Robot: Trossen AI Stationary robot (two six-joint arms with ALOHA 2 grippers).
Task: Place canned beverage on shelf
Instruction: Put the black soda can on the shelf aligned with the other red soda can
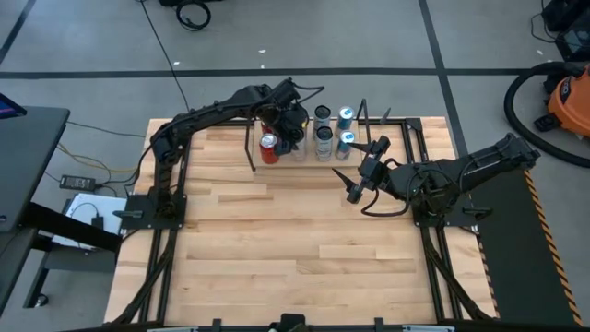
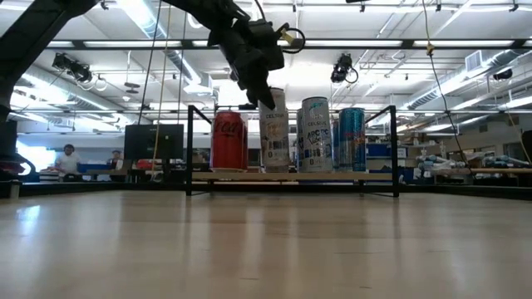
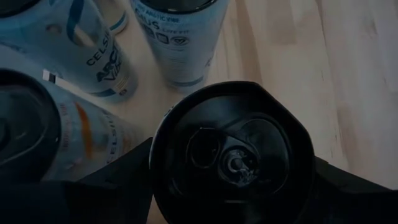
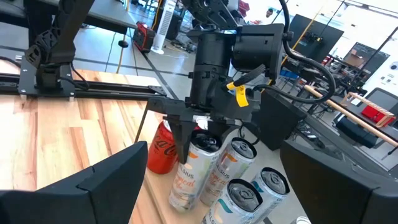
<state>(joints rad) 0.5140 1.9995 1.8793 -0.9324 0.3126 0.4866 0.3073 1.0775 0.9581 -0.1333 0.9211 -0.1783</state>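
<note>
At least seven cans show at the far edge of the table [image 1: 277, 240], on or just behind the shelf [image 2: 291, 176], a narrow wood strip with a black rod frame at each end. In the low view the front row reads, from the picture's left, a red can [image 2: 229, 141], a white can [image 2: 274, 133], a silver can [image 2: 316, 134] and a blue can [image 2: 352, 139], all upright and close together. From above, more cans [image 1: 322, 114] stand just behind that row; whether they rest on the shelf or on the table behind it is hard to tell. The left gripper [image 4: 198, 140] hangs directly over the white can, second in the row, with its fingers [image 4: 184, 140] down on either side of the can's upper part and drawn in narrow against it, so it seems to be holding the can, though the contact itself is partly hidden. The can's base sits level with its neighbours on the wood. In the left wrist view the dark top of this can fills the space between the fingers, with pale cans just beside it. The red can stands just beside the gripped one, towards the left arm's base. The right gripper [image 1: 365, 164] hovers over the table near the shelf's other end, apart from every can, its fingers spread wide and holding nothing.
</note>
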